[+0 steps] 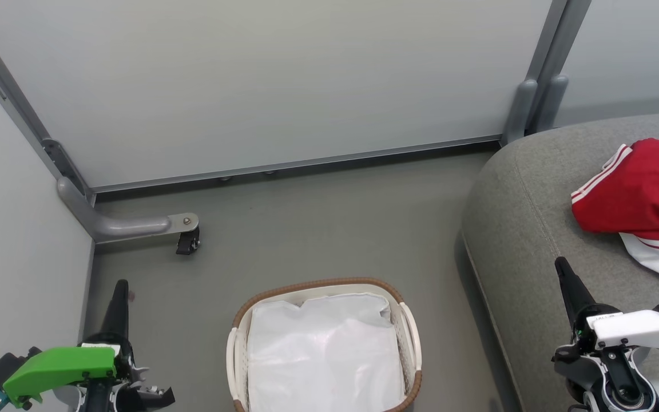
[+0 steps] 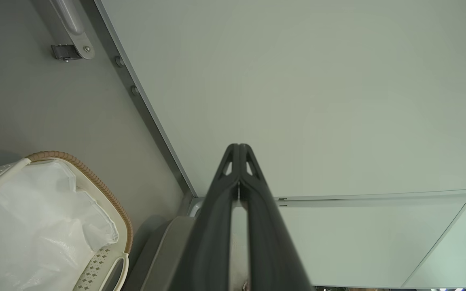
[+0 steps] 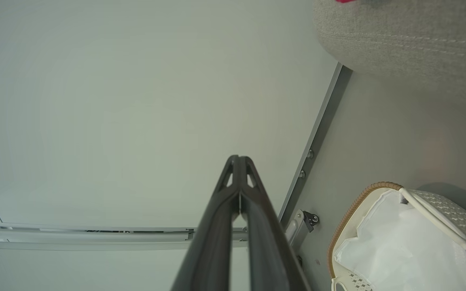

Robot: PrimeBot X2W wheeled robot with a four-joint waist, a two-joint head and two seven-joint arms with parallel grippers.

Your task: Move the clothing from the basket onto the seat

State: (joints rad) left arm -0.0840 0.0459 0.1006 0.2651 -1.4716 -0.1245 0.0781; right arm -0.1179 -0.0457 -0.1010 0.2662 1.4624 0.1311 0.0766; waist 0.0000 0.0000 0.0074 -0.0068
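Left pincer (image 1: 121, 286): clenched tip to tip, lower left.
Right pincer (image 1: 562, 264): clenched likewise, lower right.
Basket (image 1: 318, 284): bottom centre, white liner (image 1: 324, 349) inside.
Seat (image 1: 512, 217): right side, rounded corner near Basket.
Clothing (image 1: 644, 189): red, on Seat at head view's right edge; right wrist view catches a sliver, top edge.
Floor (image 1: 306, 229): open stretch from Basket to wall panel (image 1: 261, 80).

The basket (image 1: 411, 337) is smooth white plastic with perforated walls and a brown woven rim. The liner sheet (image 1: 324, 355) inside the basket is thin, white, crinkled and faintly glossy. The seat (image 1: 524, 229), right of the basket, is matt grey cloth of coarse weave with a stitched seam. The clothing (image 1: 644, 189) on it is soft red cloth with white stripes. The floor (image 1: 318, 229) around the basket is smooth and matt. The wall panels (image 1: 278, 80) behind the basket are smooth and pale, and the frame foot (image 1: 129, 226) is dull grey metal.
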